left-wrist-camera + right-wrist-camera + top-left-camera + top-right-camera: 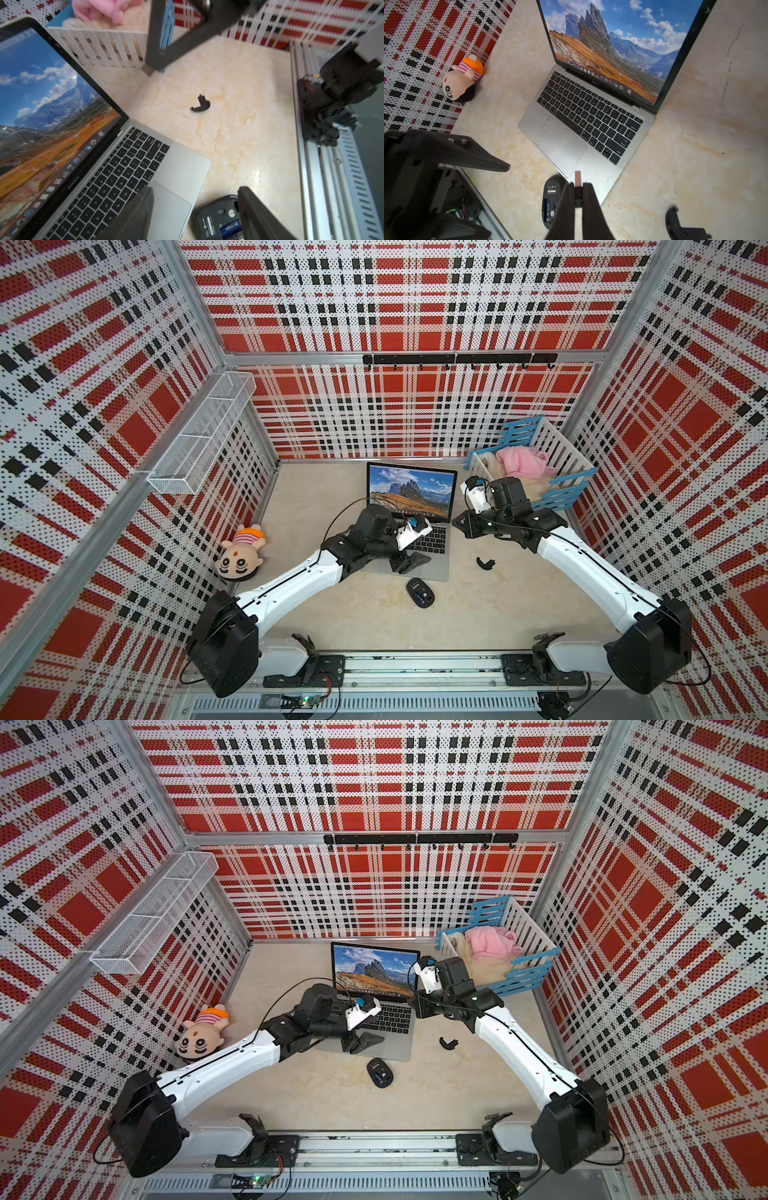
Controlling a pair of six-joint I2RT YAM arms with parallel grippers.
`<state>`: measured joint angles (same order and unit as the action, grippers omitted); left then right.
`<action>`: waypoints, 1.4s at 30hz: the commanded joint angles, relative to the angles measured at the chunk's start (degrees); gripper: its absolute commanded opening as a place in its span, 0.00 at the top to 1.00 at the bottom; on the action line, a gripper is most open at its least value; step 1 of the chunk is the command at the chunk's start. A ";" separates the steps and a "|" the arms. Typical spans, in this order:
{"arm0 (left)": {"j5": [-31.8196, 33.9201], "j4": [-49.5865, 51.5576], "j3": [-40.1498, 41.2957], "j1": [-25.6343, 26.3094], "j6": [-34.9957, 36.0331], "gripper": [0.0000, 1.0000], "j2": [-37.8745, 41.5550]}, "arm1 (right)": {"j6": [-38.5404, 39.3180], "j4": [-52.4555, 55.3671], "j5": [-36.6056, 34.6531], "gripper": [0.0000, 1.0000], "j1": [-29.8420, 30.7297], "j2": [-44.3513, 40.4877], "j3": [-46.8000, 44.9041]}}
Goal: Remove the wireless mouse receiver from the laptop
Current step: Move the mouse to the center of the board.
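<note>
Nearest the rail, on the pale marbled tabletop (374, 622): a black oval mouse (420, 592), underside up, battery bay exposed. Off to its right and well apart, a curved black plastic cover piece (484, 563).

Just beyond the mouse, the left gripper (195, 189), poised over the front of the slim silver-grey laptop with black keys (434, 541). Fingers spread wide, nothing between them.

At the laptop's right edge, the right gripper (579, 184), pinched shut on the tiny black wireless mouse receiver (578, 188). Black cap clamped between the two fingers. Long axis in line with the fingers, metal plug leading out past the fingertips and pointing toward the laptop. Apparently clear of the laptop's side, though too small to make out in both top views.

Laptop lid raised, a mountain landscape on the screen, screen facing the rail.

To the left by the wall, a plush doll with a striped orange-and-pink outfit (241, 556), flat on the tabletop. In the far right corner, a white-and-blue slatted basket (557, 448) with a pink fleecy cloth (521, 462) bundled inside.
</note>
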<state>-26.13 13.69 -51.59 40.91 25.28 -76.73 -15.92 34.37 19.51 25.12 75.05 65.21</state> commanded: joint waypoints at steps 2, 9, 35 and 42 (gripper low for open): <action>12.49 5.65 3.76 4.56 20.07 0.29 -2.87 | 1.41 -0.98 0.08 1.00 0.03 -2.79 -1.96; 17.15 5.99 1.41 6.06 28.73 0.23 -9.44 | 1.43 -2.88 2.16 1.00 -0.55 -4.72 -4.93; 19.22 11.72 -5.47 11.12 29.61 0.08 -19.24 | 0.46 -6.60 7.30 1.00 -4.12 -4.56 -8.00; 15.88 10.69 -7.75 11.68 26.67 0.09 -20.84 | 0.37 -6.77 7.46 1.00 -4.44 -5.14 -7.73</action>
<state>-7.60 23.33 -57.01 52.23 54.06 -96.57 -15.31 28.77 26.28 21.23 71.22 57.34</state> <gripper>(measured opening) 0.915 0.108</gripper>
